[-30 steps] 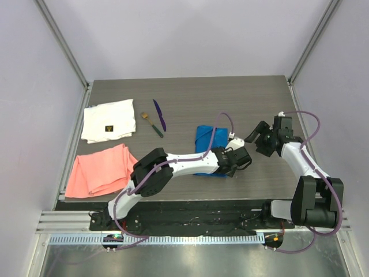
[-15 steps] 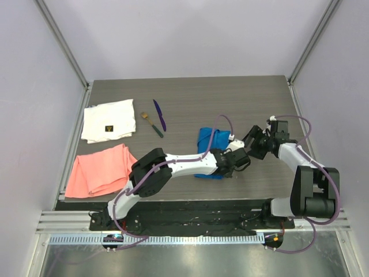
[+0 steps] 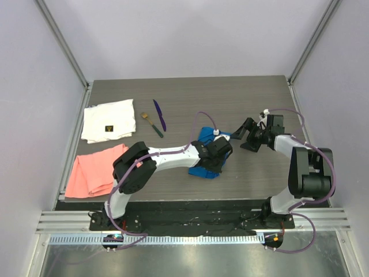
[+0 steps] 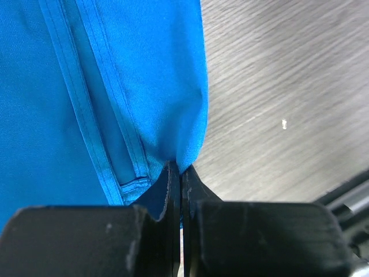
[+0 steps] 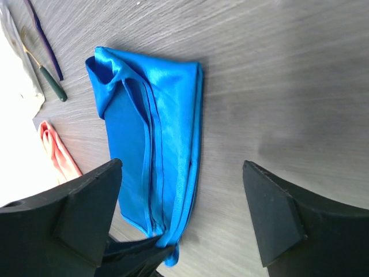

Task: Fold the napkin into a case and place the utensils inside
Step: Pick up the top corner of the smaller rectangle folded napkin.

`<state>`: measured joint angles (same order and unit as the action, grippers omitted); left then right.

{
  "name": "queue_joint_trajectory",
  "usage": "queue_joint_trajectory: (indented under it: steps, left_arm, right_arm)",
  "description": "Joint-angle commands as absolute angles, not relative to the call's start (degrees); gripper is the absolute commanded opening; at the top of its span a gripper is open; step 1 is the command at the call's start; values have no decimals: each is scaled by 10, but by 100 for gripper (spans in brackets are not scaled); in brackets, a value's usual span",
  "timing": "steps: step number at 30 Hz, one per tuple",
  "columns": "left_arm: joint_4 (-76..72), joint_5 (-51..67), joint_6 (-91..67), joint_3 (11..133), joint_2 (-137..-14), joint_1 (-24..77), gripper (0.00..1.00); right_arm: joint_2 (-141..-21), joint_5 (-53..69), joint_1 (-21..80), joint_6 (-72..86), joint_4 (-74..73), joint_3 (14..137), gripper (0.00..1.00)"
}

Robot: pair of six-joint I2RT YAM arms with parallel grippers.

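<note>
1. The napkin [image 5: 155,144] is bright blue and glossy, folded into a narrow strip with stitched hems showing. It lies near the middle of the grey wood-grain table [image 3: 230,98].
2. The purple utensil [image 3: 159,115] and the green-handled utensil [image 3: 153,124] lie side by side, well apart from it.
3. The white cloth [image 3: 108,120] bears a small dark label, too small to read.
4. The left gripper [image 4: 181,173] is clamped on the napkin's corner. The right gripper [image 5: 181,166] is spread wide over the napkin's edge, holding nothing.
</note>
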<state>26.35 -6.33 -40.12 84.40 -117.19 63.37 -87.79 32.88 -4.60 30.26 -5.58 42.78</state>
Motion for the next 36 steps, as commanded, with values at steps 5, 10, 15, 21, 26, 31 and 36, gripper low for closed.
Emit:
queue_joint_trajectory:
  steps: [5, 10, 15, 21, 26, 31, 36]
  left_arm:
    - [197, 25, -424, 816, -1103, 617, 0]
    - [195, 38, -428, 810, -1085, 613, 0]
    - [195, 38, -428, 802, -1072, 610, 0]
    - [182, 58, -434, 793, -1068, 608, 0]
    - [178, 65, -430, 789, -1063, 608, 0]
    - [173, 86, -425, 788, -1064, 607, 0]
    - [141, 133, -423, 768, -1071, 606, 3]
  right_arm:
    - [-904, 351, -18, 342, 26, 426, 80]
    - [-906, 350, -3, 360, 45, 399, 78]
    - [-896, 336, -1, 366, 52, 377, 75]
    - [-947, 344, -1, 381, 92, 391, 66]
    - [-985, 352, -1, 390, 130, 409, 56]
    - [-998, 352, -1, 378, 125, 429, 44]
    - [-998, 359, -1, 368, 133, 425, 25]
